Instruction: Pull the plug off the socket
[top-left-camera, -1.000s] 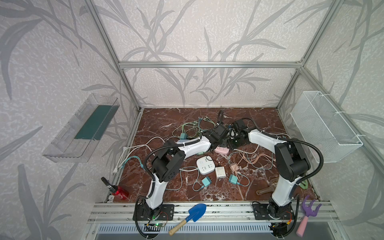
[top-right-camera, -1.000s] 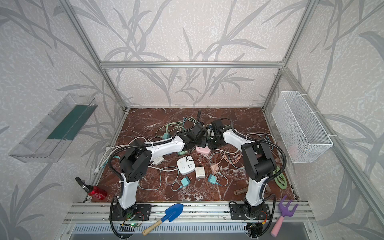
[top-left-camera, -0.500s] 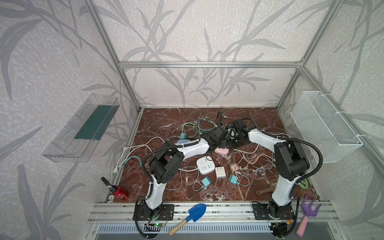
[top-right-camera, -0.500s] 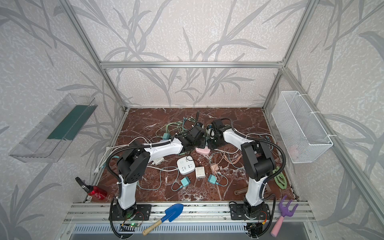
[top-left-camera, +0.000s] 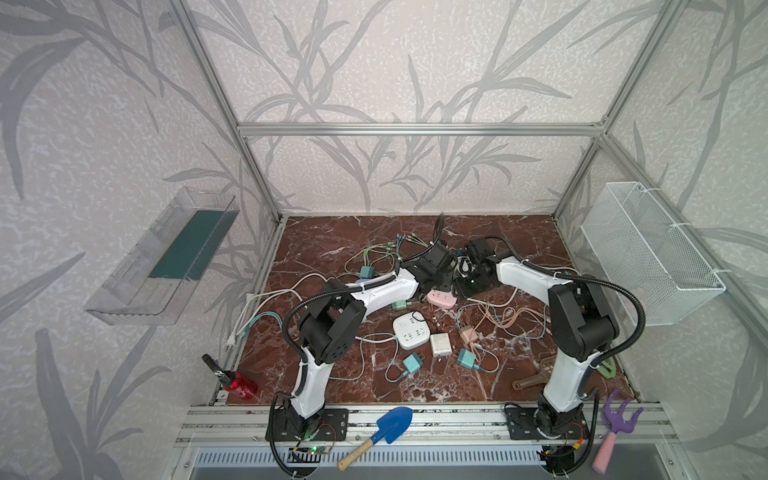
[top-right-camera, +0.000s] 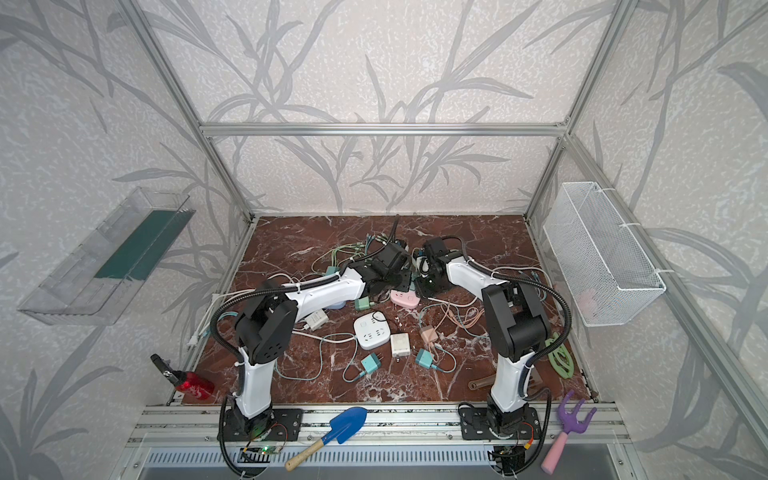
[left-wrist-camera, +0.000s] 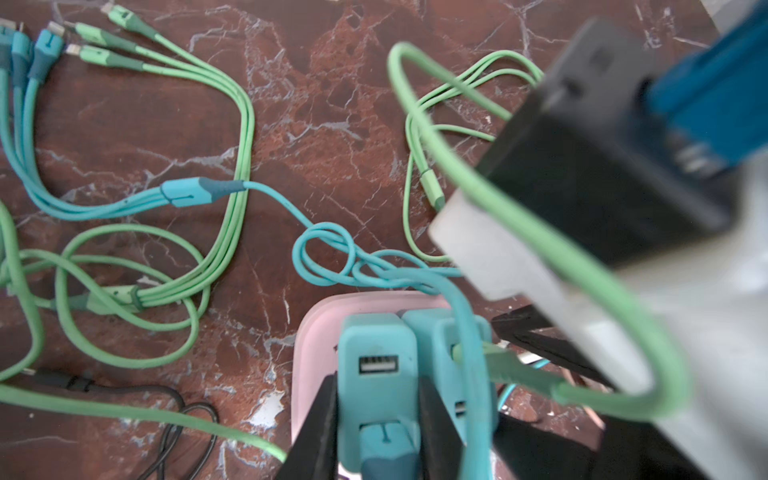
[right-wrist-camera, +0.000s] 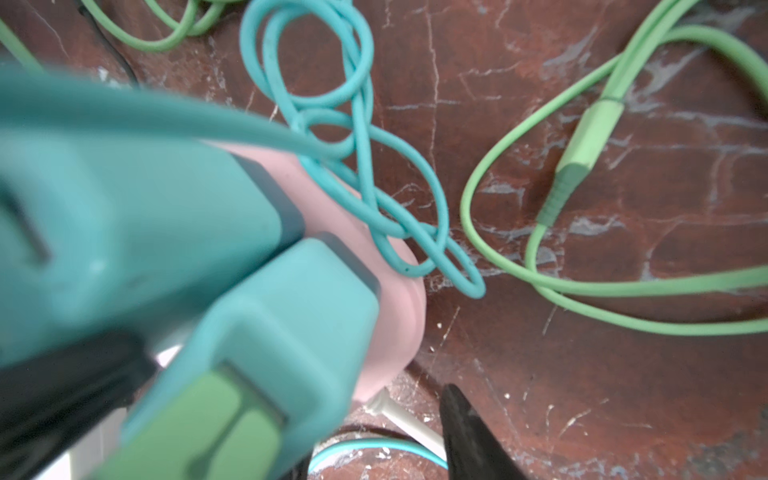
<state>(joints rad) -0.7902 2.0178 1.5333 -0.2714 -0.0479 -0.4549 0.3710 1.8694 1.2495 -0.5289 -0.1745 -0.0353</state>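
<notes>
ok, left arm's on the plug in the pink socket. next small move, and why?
Likely a short straight pull by the left pincer away from the pink socket face: its fingers clamp both sides of the teal plug, which is still seated. The right pincer sits at the socket; whether it grips is unclear.

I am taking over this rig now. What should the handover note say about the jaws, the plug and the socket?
Left gripper: jaws shut on a teal plug seated in the pink socket.
Right gripper: beside the socket, one jaw hidden; grip unclear.
A second plug sits next to the first.
Done: plug grasped. To do: pull it out.
</notes>
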